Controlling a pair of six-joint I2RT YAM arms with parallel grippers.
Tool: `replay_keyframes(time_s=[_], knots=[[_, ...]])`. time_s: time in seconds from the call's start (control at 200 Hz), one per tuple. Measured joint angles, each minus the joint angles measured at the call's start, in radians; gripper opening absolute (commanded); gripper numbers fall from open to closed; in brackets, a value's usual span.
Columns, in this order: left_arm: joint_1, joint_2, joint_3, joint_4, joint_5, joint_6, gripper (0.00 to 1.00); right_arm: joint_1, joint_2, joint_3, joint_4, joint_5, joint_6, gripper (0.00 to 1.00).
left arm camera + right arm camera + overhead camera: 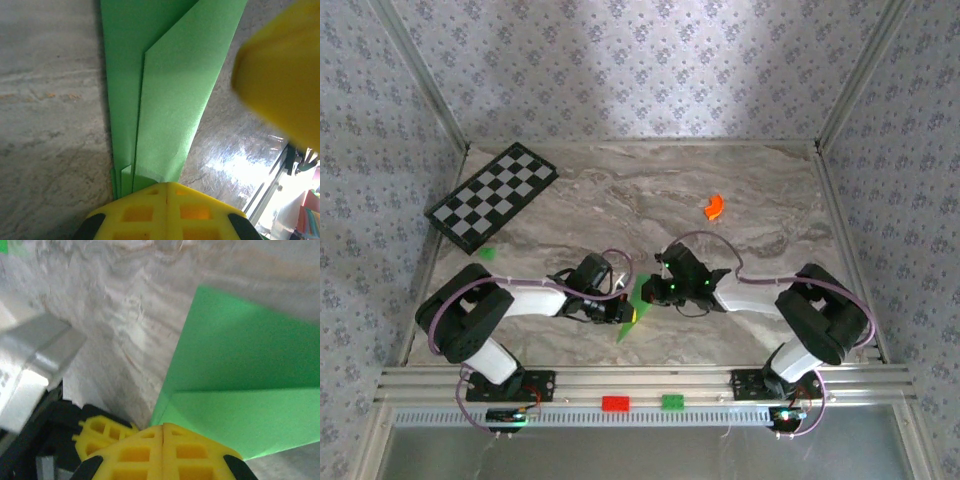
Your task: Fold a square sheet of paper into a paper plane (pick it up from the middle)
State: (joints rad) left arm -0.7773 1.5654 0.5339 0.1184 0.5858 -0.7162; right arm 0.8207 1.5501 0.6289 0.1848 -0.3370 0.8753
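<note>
The paper plane (631,303) lies low in the middle of the top view, on the marble counter (750,200) between the two arms. It looks only half made: a long narrow piece of bright green paper with several layers folded one over another.

The left fingers (166,191) are pressed together at the bottom of the left wrist view. The narrow end of the paper runs in between them, so I judge they are clamped on it. The right fingers (164,432) are closed the same way on a corner of the paper, where a crease ends.

Such paper is very light and thin, and it is stiff only along its creases. It will probably sag or buckle, and it may tear if the arms pull apart. The layers can also slide over each other. The safest hold is likely on the thick folded part near the centre crease, not on a loose single flap.

In the top view the arms cover most of the paper, so its full shape is not clear. In both wrist views the fingers hide how deep the paper sits, and the paper is cut off by the frame edge. A blurred yellow shape (280,75) at the upper right of the left wrist view is probably a finger of the other arm, but I cannot be sure.
</note>
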Motion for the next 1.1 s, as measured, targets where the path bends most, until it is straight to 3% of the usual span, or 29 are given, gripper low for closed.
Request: replay_keyframes(time_s=[0.255,0.415,0.805,1.099], knots=[[-0.002,0.003,0.0,0.01,-0.002,-0.002,0.0,-0.019,0.071,-0.061,0.104,-0.072,0.042,0.0],[-0.004,0.014,-0.003,0.04,-0.001,-0.002,0.0,-0.139,0.06,-0.1,0.138,-0.139,0.041,0.0],[-0.003,0.01,-0.029,0.089,0.005,-0.003,0.0,-0.394,0.058,-0.08,0.088,-0.151,-0.023,0.01],[-0.005,-0.014,-0.03,0.065,-0.008,-0.018,0.02,-0.424,-0.042,-0.08,0.008,-0.119,-0.052,0.06]])
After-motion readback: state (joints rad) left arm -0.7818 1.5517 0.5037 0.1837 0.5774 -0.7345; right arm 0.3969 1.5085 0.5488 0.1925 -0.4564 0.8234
